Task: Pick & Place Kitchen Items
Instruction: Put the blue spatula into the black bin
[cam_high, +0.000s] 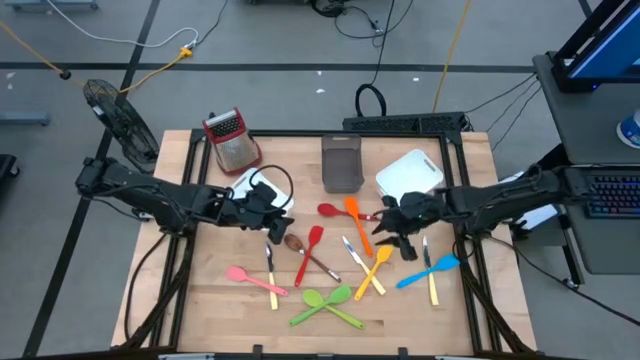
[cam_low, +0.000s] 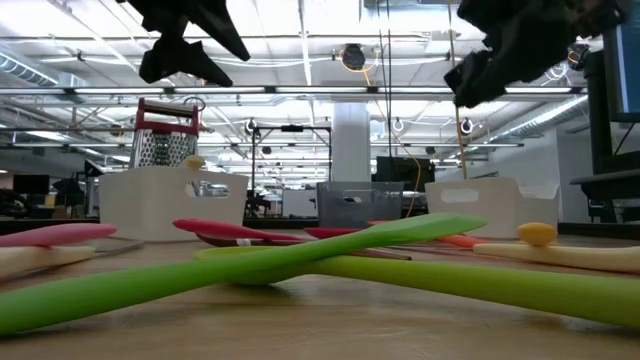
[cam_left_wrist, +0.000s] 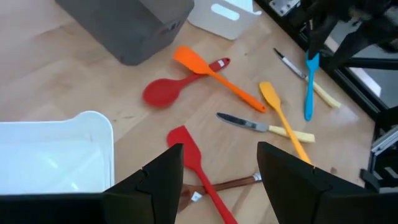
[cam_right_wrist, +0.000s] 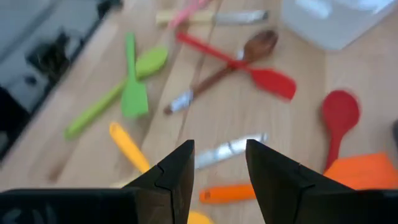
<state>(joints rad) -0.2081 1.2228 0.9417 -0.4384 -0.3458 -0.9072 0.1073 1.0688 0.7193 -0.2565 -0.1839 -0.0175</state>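
The kitchen items lie scattered on the wooden table (cam_high: 200, 300): a red spoon (cam_left_wrist: 165, 92), an orange spatula (cam_left_wrist: 211, 71), a red spatula (cam_left_wrist: 189, 149) crossing a brown spoon (cam_right_wrist: 249, 50), yellow-handled knives (cam_left_wrist: 267, 127), a yellow spoon (cam_left_wrist: 280, 115), a blue spatula (cam_left_wrist: 309, 84), a pink spoon (cam_high: 250, 278), and a green spoon and spatula (cam_high: 325, 303). My left gripper (cam_high: 270, 213) hangs open above the red spatula. My right gripper (cam_high: 395, 228) hangs open above a knife blade (cam_right_wrist: 229, 149) and the orange spatula. Neither holds anything.
A white bin (cam_high: 255, 186) sits just beside my left gripper, another white bin (cam_high: 410, 175) at the far right. A dark grey bin (cam_high: 342, 162) stands at the far middle. The red-topped grater (cam_high: 232, 138) is at the far left.
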